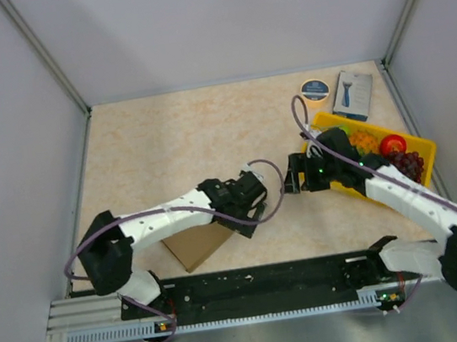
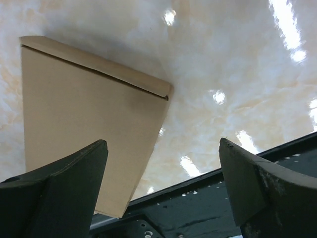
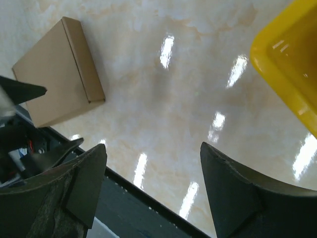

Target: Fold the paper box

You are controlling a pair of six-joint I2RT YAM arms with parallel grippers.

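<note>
The paper box [image 1: 195, 246] is a closed, flat brown carton lying on the table near the front edge, partly under my left arm. In the left wrist view the box [image 2: 84, 124] lies below and left of the fingers, with its lid flap tucked shut. In the right wrist view the box [image 3: 57, 74] lies at the upper left. My left gripper [image 1: 255, 210] is open and empty, just right of the box. My right gripper [image 1: 291, 181] is open and empty over bare table, further right.
A yellow plastic tray [image 1: 419, 147] with toy fruit stands at the right; its corner shows in the right wrist view [image 3: 287, 59]. A blue-and-white retail box [image 1: 353, 94] and a round tape roll [image 1: 315, 89] lie at the back right. The black arm-mount rail [image 1: 261, 281] runs along the front edge.
</note>
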